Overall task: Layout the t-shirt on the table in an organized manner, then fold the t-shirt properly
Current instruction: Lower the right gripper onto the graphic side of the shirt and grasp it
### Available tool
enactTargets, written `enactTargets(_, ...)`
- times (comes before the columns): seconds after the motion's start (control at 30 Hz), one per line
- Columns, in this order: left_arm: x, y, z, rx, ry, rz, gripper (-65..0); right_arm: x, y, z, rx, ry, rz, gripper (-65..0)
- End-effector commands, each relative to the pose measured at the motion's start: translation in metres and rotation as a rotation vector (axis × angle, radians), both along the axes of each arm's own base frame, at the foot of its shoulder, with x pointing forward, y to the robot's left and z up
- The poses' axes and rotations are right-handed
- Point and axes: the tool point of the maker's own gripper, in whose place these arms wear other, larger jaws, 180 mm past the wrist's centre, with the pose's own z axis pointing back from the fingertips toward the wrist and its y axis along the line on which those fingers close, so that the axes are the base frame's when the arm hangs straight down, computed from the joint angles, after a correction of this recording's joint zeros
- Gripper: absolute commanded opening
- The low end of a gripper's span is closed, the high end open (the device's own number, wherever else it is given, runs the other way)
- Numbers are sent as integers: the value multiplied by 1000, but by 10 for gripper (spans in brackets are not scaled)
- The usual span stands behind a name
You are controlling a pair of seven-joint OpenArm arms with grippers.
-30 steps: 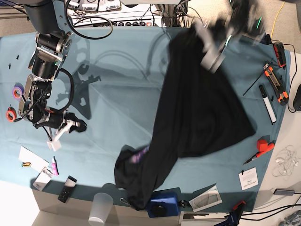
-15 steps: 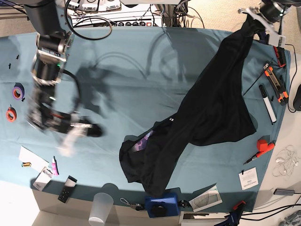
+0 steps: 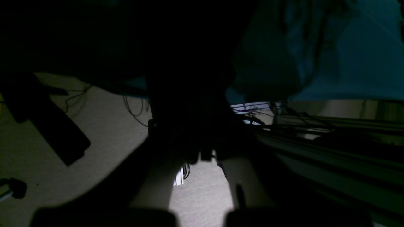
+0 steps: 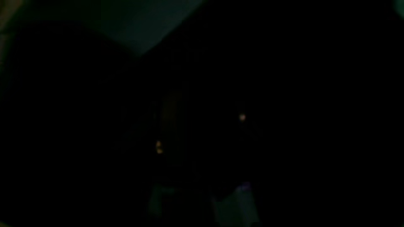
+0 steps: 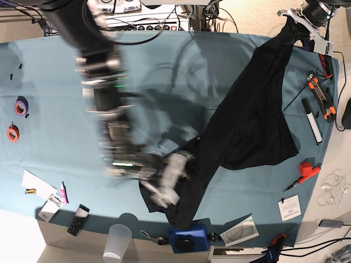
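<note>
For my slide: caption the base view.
Left end effector holds the t-shirt at the table's corner; right end effector blurs toward it.

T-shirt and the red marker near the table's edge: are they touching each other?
Apart. The base view shows teal table between the t-shirt hem and the red marker.

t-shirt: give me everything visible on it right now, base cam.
The t-shirt is plain black, soft-looking cloth, stretched in a long diagonal band across the teal table. Its upper end is pinched by the left gripper at the far right corner, lifted off the surface. The middle fans out flat with a broad flap toward the right edge. The lower end bunches near the front edge, where the blurred right gripper is over it; whether it grips is unclear. No print shows.
</note>
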Motion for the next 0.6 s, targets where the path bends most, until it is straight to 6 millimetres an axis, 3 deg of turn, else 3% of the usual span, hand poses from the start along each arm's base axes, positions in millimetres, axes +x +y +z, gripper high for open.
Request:
enactTargets(0.0, 2, -1, 7, -3, -26, -5, -650, 15, 10, 27, 32, -75, 0, -440)
enactTargets(0.1, 1, -1, 7, -4, -26, -6, -650, 14, 11, 19, 2, -40, -47, -440)
enactTargets(0.33, 2, -1, 7, -4, -27, -5, -650, 20, -14, 8, -96, -20, -151, -449)
enactTargets(0.47, 3, 0, 8, -4, -35, -1, -650, 8, -22, -6, -169, 71, -138, -650)
enactTargets(0.57, 3, 0, 8, -4, -36, 0, -650, 1, -27, -13, -217, 109, -127, -650)
